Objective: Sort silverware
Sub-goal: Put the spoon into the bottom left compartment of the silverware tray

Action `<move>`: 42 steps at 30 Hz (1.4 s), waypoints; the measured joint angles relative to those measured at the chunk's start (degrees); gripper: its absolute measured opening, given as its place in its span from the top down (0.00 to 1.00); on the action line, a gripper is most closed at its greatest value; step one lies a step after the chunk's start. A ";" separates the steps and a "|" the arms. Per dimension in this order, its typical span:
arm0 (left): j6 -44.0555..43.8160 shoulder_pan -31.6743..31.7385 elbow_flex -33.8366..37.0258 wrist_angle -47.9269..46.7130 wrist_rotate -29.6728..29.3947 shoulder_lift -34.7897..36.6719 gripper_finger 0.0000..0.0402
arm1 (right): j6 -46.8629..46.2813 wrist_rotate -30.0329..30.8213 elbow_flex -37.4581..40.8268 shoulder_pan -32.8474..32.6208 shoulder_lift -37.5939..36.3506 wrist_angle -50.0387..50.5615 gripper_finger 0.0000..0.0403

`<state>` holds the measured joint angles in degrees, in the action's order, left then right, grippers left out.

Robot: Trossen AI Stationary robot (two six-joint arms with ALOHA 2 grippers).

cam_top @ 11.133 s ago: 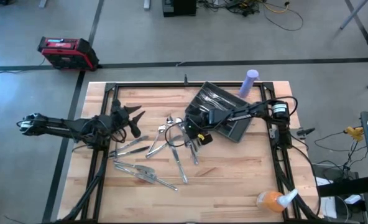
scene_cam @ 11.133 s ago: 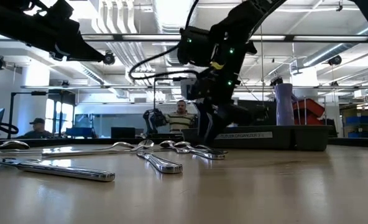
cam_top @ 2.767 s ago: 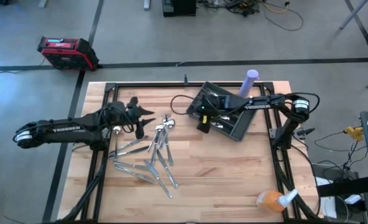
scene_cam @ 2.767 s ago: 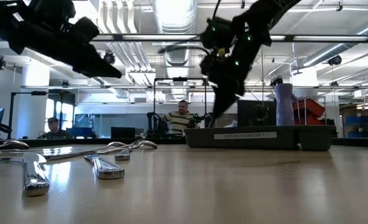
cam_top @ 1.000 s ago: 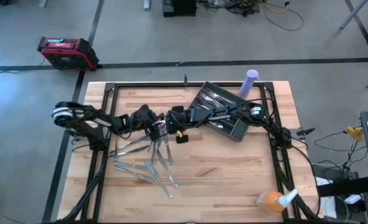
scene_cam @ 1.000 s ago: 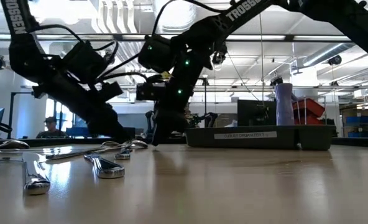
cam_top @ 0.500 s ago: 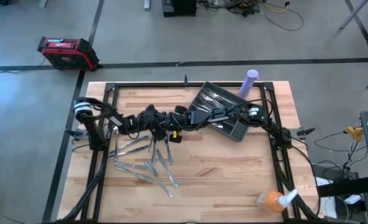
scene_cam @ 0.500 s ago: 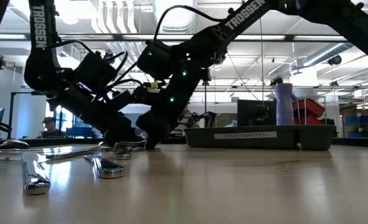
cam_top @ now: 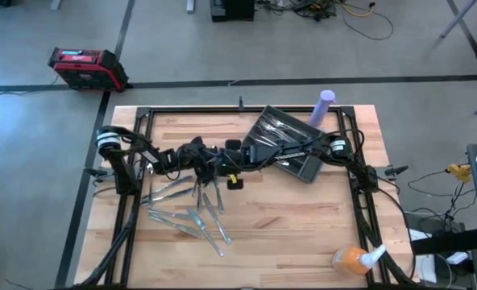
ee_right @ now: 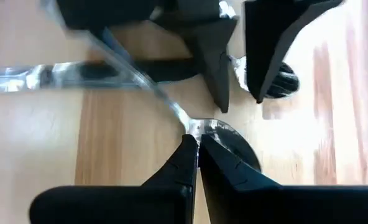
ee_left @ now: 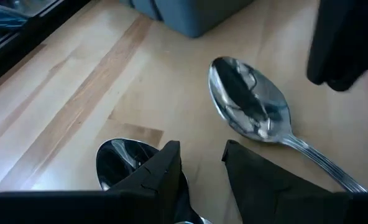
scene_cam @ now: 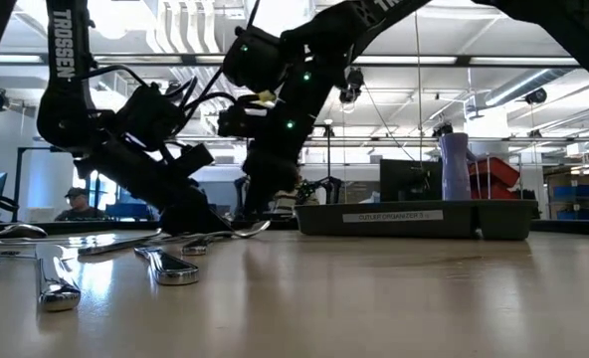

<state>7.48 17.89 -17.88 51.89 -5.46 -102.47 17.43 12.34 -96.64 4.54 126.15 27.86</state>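
- Since half a second before, the right gripper (cam_top: 220,167) had risen a little off the table (cam_top: 303,225) in the low view, and its closed fingers were now clear of a spoon (scene_cam: 247,230) below; the left arm had hardly shifted.
- Right fingers were shut above that spoon, holding nothing (the right wrist view showed them pinched together), near the middle of the table, just beside the dark tray (cam_top: 307,170).
- Left gripper (cam_top: 200,161) sat low, almost against the right one, its fingers (ee_left: 165,171) parted with a narrow gap over the bowl of a second spoon (ee_left: 123,158) lying flat on the wood.
- Silverware (cam_top: 186,211) lay mostly in a loose scatter toward the left front of the table, some pieces crossing; a few more rested inside the tray (cam_top: 280,123).
- Tray stood askew at the far right part of the table, with a purple bottle (cam_top: 323,105) at its far corner near the table's edge.
- Open wood ran across the near half and the right front, where only an orange spray bottle (cam_top: 356,258) lay at the edge.
- Both arms met over one small patch, leaving little room between them.
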 joint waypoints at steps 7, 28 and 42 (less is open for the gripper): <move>1.08 -0.11 2.84 -3.44 1.34 6.20 0.70 | 6.06 -3.08 0.24 0.29 0.33 0.14 0.93; -2.44 -0.11 15.50 -1.95 1.12 42.64 0.70 | 11.04 -23.85 0.05 6.23 6.39 -8.98 0.80; -3.51 -0.09 15.83 -2.81 1.31 43.40 0.70 | 0.35 -20.73 0.47 3.43 2.72 -0.17 1.00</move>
<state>3.97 17.80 -2.04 49.08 -4.14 -59.07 17.78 -8.39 -96.17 7.96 128.87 27.68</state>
